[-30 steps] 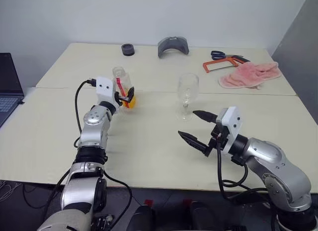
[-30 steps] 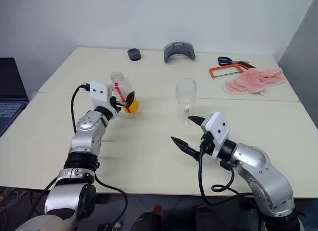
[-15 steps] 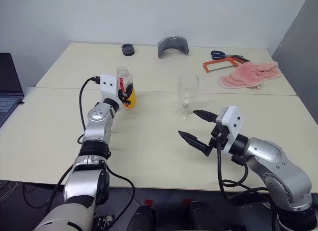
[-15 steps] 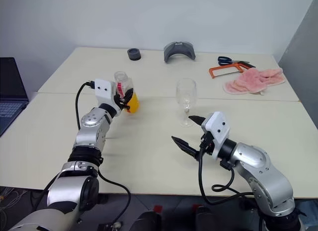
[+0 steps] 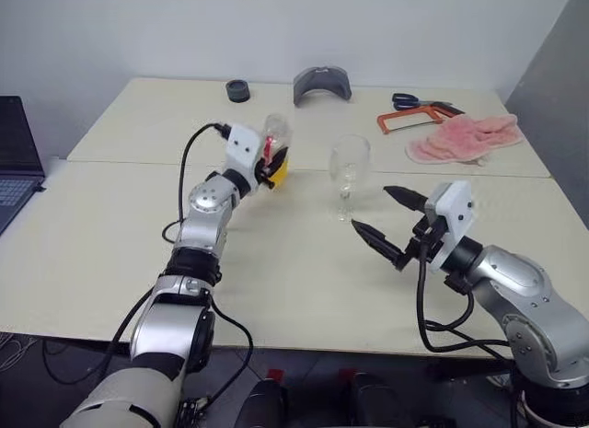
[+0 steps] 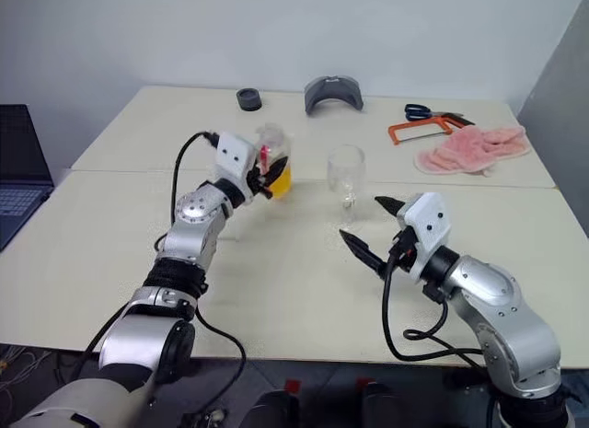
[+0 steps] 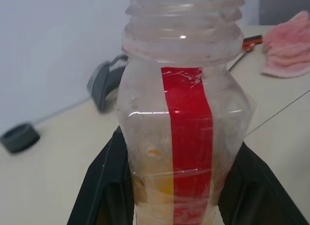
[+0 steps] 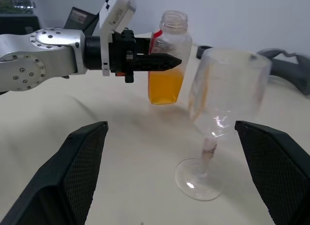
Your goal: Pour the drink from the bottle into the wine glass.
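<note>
L tool [image 5: 270, 170] was clamped on the bottle [image 5: 275, 152], held upright just above the bench [image 5: 110, 225]; cap off, neck open. The drink [image 8: 165, 87] filled approx. the lower half. Wine glass [image 5: 348, 175] stood on the bench just right of that tool, apart from the bottle, w/ a narrow gap between; bowl looked empty. R tool [image 5: 386, 221] hung w/ fingers spread wide, holding nothing, near side of the glass, not touching it. Bare bench lay between the two tools and toward the near edge. Beyond the glass, far side: pink cloth [image 5: 465, 138], hacksaw [image 5: 409, 121], scissors [image 5: 405, 101], grey curved part [image 5: 321, 82], small black ring [image 5: 237, 90]. Laptop [image 5: 14, 161] sat off the L edge.
</note>
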Controlling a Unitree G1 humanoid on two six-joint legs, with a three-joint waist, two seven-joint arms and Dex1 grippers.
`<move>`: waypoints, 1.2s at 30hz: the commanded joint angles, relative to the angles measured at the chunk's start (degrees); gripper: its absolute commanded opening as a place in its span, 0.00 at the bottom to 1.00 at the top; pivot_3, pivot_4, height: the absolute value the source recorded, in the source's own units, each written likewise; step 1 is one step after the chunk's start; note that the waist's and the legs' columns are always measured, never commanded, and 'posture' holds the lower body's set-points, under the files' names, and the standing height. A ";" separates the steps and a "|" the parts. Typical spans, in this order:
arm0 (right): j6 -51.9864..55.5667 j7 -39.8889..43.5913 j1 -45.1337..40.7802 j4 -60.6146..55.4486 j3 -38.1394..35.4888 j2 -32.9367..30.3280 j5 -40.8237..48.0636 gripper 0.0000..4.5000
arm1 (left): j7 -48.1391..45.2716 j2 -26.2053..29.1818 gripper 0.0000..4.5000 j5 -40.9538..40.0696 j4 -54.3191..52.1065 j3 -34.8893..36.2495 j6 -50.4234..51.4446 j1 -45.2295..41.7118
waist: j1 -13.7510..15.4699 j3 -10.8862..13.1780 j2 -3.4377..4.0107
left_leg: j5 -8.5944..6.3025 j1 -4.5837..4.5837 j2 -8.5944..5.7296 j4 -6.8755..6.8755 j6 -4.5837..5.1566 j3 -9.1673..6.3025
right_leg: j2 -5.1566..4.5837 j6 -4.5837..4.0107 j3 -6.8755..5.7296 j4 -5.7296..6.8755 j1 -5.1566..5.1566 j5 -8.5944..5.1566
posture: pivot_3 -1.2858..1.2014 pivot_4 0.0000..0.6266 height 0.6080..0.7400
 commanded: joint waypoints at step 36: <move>-5.40 -1.13 1.22 -0.09 -2.28 -0.16 0.31 1.00 | 13.20 3.58 0.38 25.23 24.12 -14.08 -36.36 -21.21 | -0.08 0.06 -0.09 | -0.01 -0.02 -0.30 -0.01 0.03 0.07 | 0.03 0.00 0.05 0.00 -0.04 0.00 | 0.52 0.24 1.00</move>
